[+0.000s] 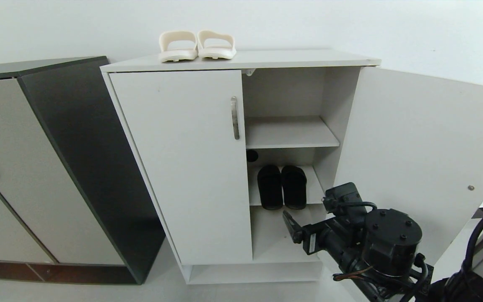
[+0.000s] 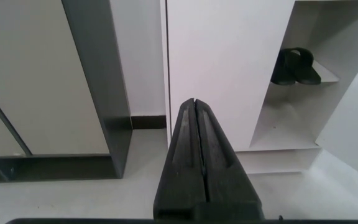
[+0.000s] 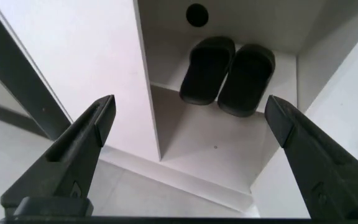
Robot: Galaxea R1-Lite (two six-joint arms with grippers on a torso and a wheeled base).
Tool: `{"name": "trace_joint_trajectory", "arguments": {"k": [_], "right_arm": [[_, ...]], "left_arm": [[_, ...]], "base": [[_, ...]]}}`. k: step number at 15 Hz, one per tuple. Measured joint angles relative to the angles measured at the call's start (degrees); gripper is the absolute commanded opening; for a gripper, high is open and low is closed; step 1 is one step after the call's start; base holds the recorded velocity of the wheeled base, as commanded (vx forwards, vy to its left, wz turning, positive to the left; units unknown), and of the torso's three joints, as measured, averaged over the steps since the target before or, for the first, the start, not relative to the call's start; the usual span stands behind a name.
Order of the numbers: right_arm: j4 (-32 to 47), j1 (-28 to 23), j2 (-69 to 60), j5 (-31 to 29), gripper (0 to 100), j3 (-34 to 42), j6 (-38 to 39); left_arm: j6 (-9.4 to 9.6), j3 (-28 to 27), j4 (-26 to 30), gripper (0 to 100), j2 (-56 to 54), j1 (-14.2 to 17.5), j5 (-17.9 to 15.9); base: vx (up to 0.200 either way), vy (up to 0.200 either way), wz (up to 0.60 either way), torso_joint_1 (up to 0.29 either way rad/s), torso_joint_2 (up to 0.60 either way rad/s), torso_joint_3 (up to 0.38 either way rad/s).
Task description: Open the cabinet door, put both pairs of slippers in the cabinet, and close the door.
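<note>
Black slippers (image 1: 282, 186) are sitting on the middle shelf of the cabinet (image 1: 292, 58); I'm watching the right gripper (image 3: 190, 106) hanging spread just outside, below them. Cream slippers (image 1: 197, 45) are lying on the cabinet top. Left gripper (image 2: 195, 107) is showing pressed together.

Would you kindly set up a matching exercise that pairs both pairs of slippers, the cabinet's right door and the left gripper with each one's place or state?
Things:
1. cream slippers
2. black slippers
3. right door
4. left gripper

Places or states:
a. shut, holding nothing
b. on top of the cabinet
c. swung open
d. on a shelf inside

Pairs: 1-b, 2-d, 3-c, 4-a
</note>
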Motion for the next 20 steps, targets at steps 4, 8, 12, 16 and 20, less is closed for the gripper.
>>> {"name": "trace_joint_trajectory", "arguments": {"k": [4, 8, 12, 16, 20], "right_arm": [[-0.1, -0.02, -0.44, 0.09, 100, 1.0, -0.11], [-0.33, -0.04, -0.59, 0.3, 100, 1.24, -0.13], [-1.17, 0.02, -0.56, 1.37, 100, 2.01, -0.13], [-4.62, -0.39, -0.3, 2.29, 100, 3.43, -2.49], [-4.68, -0.56, 0.35, 2.18, 100, 4.13, -3.05]], "left_arm": [[0.0, 0.0, -0.02, 0, 0.0, -0.02, 0.09], [0.0, 0.0, -0.02, 0, 0.0, 0.0, 0.18], [0.0, 0.0, 0.0, 0, 0.0, 0.0, 0.24], [-0.07, 0.0, -0.02, 0, 0.0, -0.02, 0.24], [-0.18, 0.0, 0.0, 0, 0.0, 0.0, 0.24]], "base": [[0.0, 0.2, 0.0, 0.007, 0.0, 0.004], [0.0, 0.2, 0.0, 0.004, 0.0, 0.002], [0.0, 0.2, 0.0, 0.0, 0.0, 0.001], [0.0, 0.1, 0.0, 0.001, 0.0, 0.0], [0.0, 0.0, 0.0, 0.0, 0.0, 0.0]]}}
